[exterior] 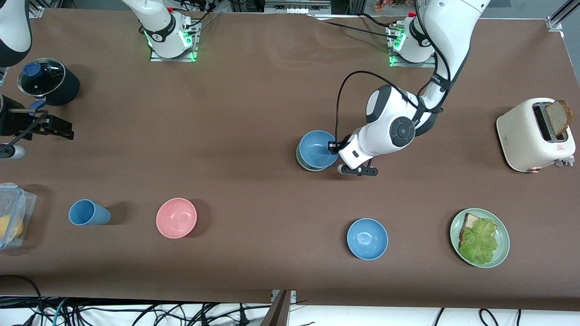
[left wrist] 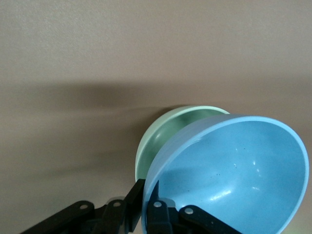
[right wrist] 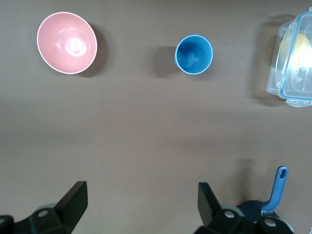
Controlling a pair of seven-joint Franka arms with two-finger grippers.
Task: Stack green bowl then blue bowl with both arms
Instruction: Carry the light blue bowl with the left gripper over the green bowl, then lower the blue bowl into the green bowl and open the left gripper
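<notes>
The pale green bowl (exterior: 301,159) sits mid-table, toward the left arm's end. A blue bowl (exterior: 317,148) is held tilted just above it, with the green rim showing underneath. My left gripper (exterior: 334,149) is shut on the blue bowl's rim. In the left wrist view one finger (left wrist: 136,204) is outside the blue bowl (left wrist: 234,175) and the other is inside it, and the green bowl (left wrist: 163,134) shows below it. A second blue bowl (exterior: 367,238) lies nearer the front camera. My right gripper (exterior: 61,129) waits open and empty at the right arm's end of the table, and it also shows in the right wrist view (right wrist: 141,192).
A pink bowl (exterior: 176,218) and a blue cup (exterior: 86,212) stand near the front edge. A plastic container (exterior: 11,215) and a black lidded pot (exterior: 45,81) are at the right arm's end. A toaster (exterior: 534,134) and a green plate (exterior: 502,246) with bread and lettuce are at the left arm's end.
</notes>
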